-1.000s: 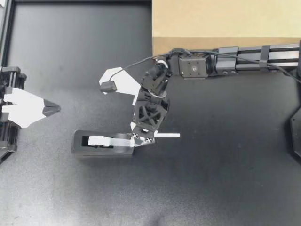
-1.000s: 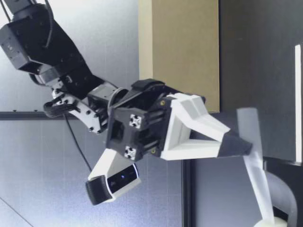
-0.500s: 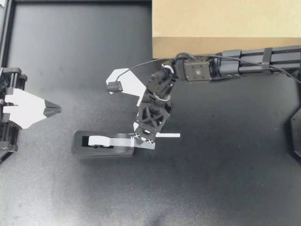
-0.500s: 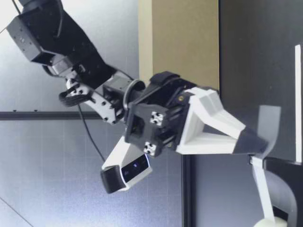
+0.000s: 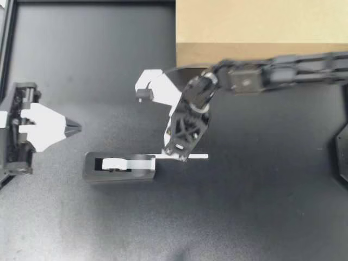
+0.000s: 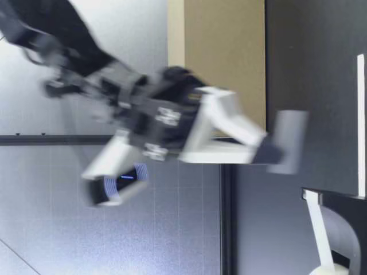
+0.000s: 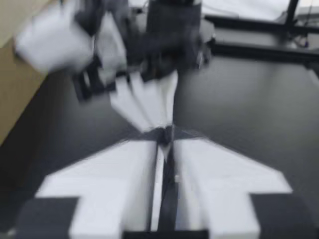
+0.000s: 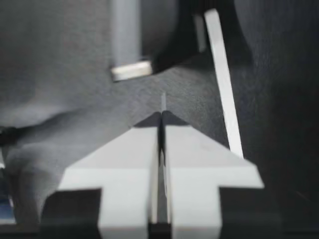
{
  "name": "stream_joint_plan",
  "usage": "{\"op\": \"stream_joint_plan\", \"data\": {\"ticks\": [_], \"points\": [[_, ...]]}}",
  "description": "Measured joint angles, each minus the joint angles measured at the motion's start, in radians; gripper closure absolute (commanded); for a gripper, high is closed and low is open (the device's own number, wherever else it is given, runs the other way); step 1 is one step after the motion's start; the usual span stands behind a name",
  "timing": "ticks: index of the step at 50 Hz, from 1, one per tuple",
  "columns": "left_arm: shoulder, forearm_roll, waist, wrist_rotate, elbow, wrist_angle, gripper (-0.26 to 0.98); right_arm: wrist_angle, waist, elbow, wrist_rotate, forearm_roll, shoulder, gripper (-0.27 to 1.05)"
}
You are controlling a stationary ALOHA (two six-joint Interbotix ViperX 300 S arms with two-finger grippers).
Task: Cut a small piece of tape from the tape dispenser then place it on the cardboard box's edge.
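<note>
Nearest, the tape dispenser (image 5: 119, 166) lies on the dark worktop (image 5: 261, 206) with the roll's white tail along its top. Just to its right a loose white strip (image 5: 197, 156) lies flat on the worktop. My right tool (image 5: 178, 152) hangs over the dispenser's right end, and the top view hides its fingertips under the wrist. The low view fills that gap: the fingers are pinched on a small piece of tape (image 6: 288, 141), blurred, raised above the dispenser and apart from its cutter. The right wrist view agrees, showing the fingers pressed together with only a thin sliver at their tip. So the cut looks done, and the step in hand is carrying the piece. My left tool (image 5: 73, 128) waits well to the left, opening and holding nothing, and its wrist view merely looks across at the right arm. Farthest, the cardboard box (image 5: 261, 24) sits at the worktop's far edge. The next move calls for holding the tape out to my left tool, which takes it before the right lets go.
</note>
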Motion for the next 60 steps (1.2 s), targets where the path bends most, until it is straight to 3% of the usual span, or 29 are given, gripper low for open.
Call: {"op": "stream_joint_plan", "data": {"ticks": [13, 30, 43, 60], "points": [[0.132, -0.011, 0.0, 0.0, -0.058, -0.074, 0.45, -0.029, 0.026, -0.011, 0.008, -0.167, -0.146, 0.87], [0.295, -0.011, -0.002, -0.002, -0.124, -0.193, 0.41, -0.031, 0.072, -0.063, 0.008, -0.328, -0.199, 0.87], [0.411, -0.011, -0.002, -0.003, -0.189, -0.247, 0.41, -0.055, 0.075, -0.103, 0.008, -0.383, -0.207, 0.87], [0.488, -0.011, -0.002, -0.003, -0.218, -0.344, 0.41, -0.064, 0.078, -0.137, 0.006, -0.394, -0.206, 0.87]]}}
